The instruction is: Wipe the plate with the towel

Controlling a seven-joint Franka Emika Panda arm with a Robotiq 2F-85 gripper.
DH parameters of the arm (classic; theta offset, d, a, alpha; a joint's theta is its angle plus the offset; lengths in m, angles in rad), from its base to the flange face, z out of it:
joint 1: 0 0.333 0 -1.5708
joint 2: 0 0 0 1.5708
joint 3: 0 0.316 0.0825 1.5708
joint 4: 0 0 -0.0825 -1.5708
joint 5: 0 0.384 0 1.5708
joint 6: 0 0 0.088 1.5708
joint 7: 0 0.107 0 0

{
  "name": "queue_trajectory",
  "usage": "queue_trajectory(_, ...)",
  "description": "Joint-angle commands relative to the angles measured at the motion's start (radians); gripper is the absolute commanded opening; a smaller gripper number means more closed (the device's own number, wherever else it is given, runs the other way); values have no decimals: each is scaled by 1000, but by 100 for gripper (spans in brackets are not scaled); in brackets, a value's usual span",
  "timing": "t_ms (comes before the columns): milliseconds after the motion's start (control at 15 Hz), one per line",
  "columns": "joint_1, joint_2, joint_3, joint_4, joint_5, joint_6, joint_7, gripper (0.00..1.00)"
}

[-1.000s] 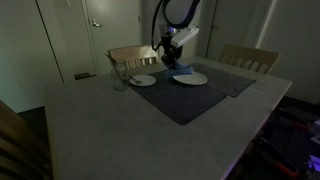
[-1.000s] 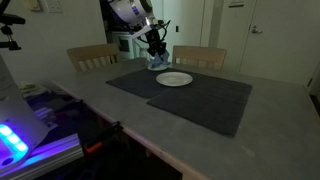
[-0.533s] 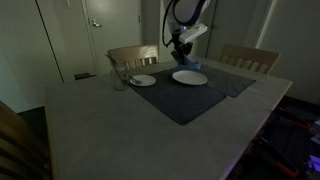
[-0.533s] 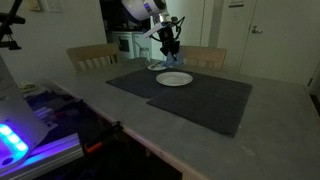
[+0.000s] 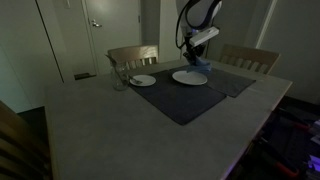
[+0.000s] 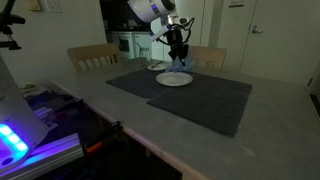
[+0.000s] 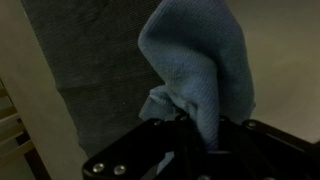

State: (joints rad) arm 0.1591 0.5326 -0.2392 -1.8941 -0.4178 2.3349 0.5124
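In an exterior view, the robot arm [image 5: 200,18] is seen right of centre at the top of the frame. Over the last second the jaws have been carried rightward, from above the gap between the two plates to a spot over the far right rim of the round white plate [image 5: 189,78]. The blue cloth towel [image 5: 198,64] is held hanging just above that rim; contact with the plate cannot be made out. The smaller white plate [image 5: 143,80] and the clear drinking glass [image 5: 120,80], left of centre, have not been disturbed.

In an exterior view, the same shift is shown as a move from upper centre to slightly right of it in the frame. The towel [image 6: 181,66] is now held above the back edge of the plate [image 6: 174,79], which lies on the dark grey fabric placemat [image 6: 195,95] on the pale bench [image 6: 120,112].

In the wrist view, the upper centre is filled by the bunched towel [image 7: 200,60], its lower fold pinched between jaws closed narrowly on it at the bottom of the frame. The placemat [image 7: 90,50] is seen behind it at left; the plate cannot be identified here.

The carry to the plate is judged complete and the wiping barely begun, if at all. A slight lowering, so that the cloth presses on the plate, is likely needed before any sweep.
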Motion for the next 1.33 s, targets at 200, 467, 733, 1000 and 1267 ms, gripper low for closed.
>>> queue_trajectory(200, 11, -50, -54, -191, -139, 104, 138, 4)
queue_trajectory(467, 23, -30, -83, -264, -243, 211, 325, 4)
queue_trajectory(733, 19, -30, -81, -302, -303, 292, 466, 4)
queue_trajectory(1000, 25, -57, -82, -287, -371, 263, 531, 4)
queue_trajectory(1267, 10, -85, -55, -254, -449, 256, 568, 4)
